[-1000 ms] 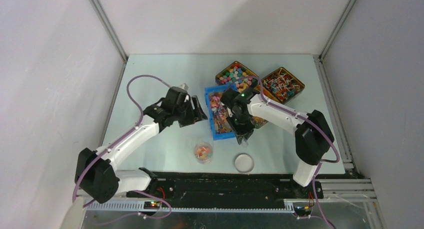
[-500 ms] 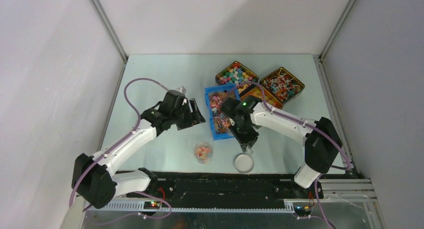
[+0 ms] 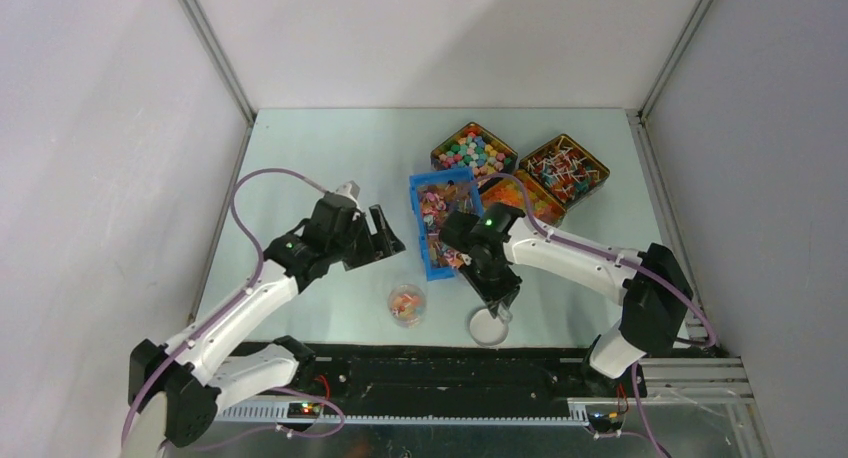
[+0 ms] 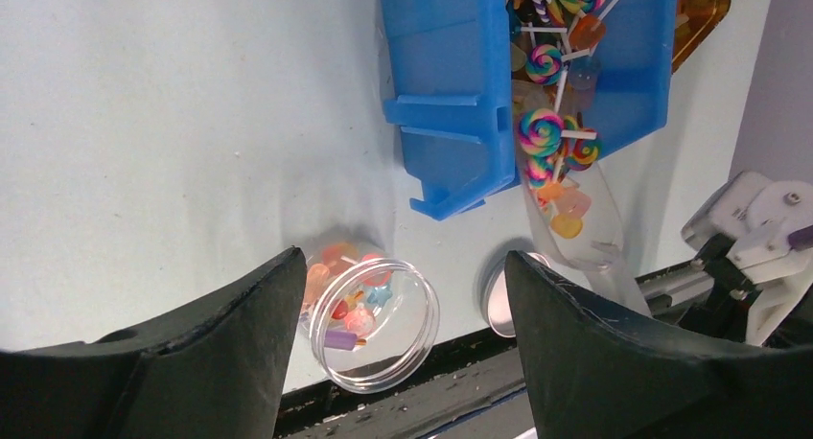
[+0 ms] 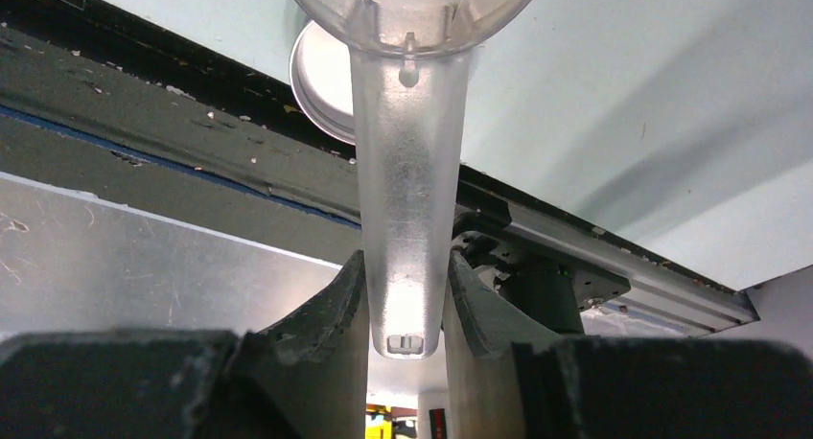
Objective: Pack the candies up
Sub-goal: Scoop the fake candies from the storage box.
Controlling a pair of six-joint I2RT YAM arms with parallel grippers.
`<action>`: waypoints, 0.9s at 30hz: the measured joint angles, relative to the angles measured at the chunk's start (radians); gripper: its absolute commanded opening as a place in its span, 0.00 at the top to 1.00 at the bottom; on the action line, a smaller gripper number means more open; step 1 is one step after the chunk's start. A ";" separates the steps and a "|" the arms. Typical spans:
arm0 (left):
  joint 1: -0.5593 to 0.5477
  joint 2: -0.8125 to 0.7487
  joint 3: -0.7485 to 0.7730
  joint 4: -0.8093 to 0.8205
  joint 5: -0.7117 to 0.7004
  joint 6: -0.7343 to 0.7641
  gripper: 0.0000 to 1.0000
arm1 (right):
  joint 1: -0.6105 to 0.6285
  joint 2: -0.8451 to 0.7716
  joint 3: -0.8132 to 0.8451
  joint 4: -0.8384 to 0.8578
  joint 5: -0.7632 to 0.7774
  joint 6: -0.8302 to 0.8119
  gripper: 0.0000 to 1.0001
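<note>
A small clear jar stands near the table's front edge with a few orange, pink and red candies in it. My right gripper is shut on the handle of a clear plastic scoop. The scoop carries a few orange and pink candies, and its bowl hangs by the blue bin's near right corner, with only the handle end over a round lid. Open and holding nothing, my left gripper hovers left of the blue bin, up and away from the jar.
The blue bin holds swirl lollipops and mixed sweets. Behind it sit a tin of coloured sweets, a tin of stick lollipops and an orange tray. A black rail runs along the near edge.
My right gripper carried the scoop out of the blue bin toward the near edge, its handle end over the lid. My left arm drew back to the left and its jaws opened wider.
</note>
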 measured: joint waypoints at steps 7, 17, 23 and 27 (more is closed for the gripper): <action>0.000 -0.063 -0.047 -0.002 -0.006 0.000 0.14 | 0.000 -0.016 0.000 -0.011 0.026 0.011 1.00; 0.000 -0.100 -0.076 -0.010 -0.006 0.000 0.12 | 0.001 -0.021 -0.001 -0.016 0.031 0.014 1.00; 0.000 -0.103 -0.081 -0.009 -0.006 0.000 0.12 | 0.001 -0.022 -0.001 -0.017 0.031 0.014 1.00; 0.000 -0.105 -0.103 -0.012 -0.005 -0.006 0.12 | 0.001 -0.037 -0.001 -0.018 0.029 0.014 1.00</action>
